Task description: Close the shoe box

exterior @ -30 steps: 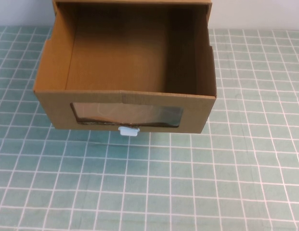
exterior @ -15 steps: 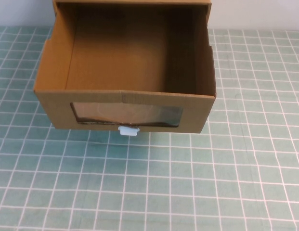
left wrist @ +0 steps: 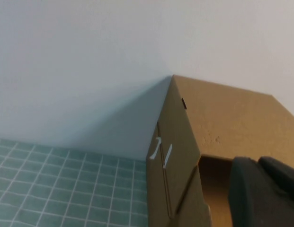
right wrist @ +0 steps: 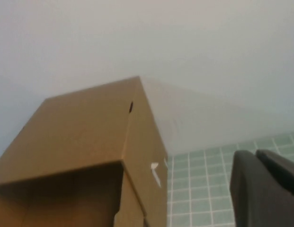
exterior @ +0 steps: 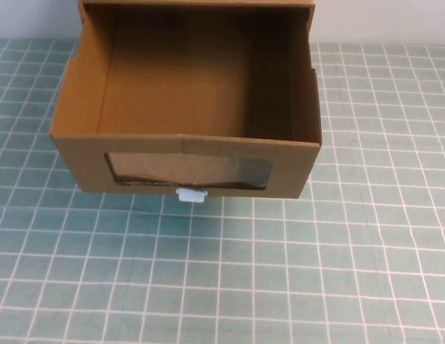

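The shoe box [exterior: 79,107] is brown cardboard and stands at the far middle of the green grid mat. Its drawer is pulled out toward me, open-topped and empty inside. The front panel has a clear window [exterior: 188,170] with a small white pull tab [exterior: 191,195] below it. Neither gripper shows in the high view. In the left wrist view, my left gripper [left wrist: 258,163] is a dark shape close to the box [left wrist: 222,118], near the box's left side. In the right wrist view, my right gripper [right wrist: 255,155] is off the box's [right wrist: 80,132] right side, over the mat. Both look shut with nothing held.
The green mat [exterior: 279,272] with white grid lines stretches in front of the box and to both sides. A pale wall [left wrist: 90,61] rises just behind the box.
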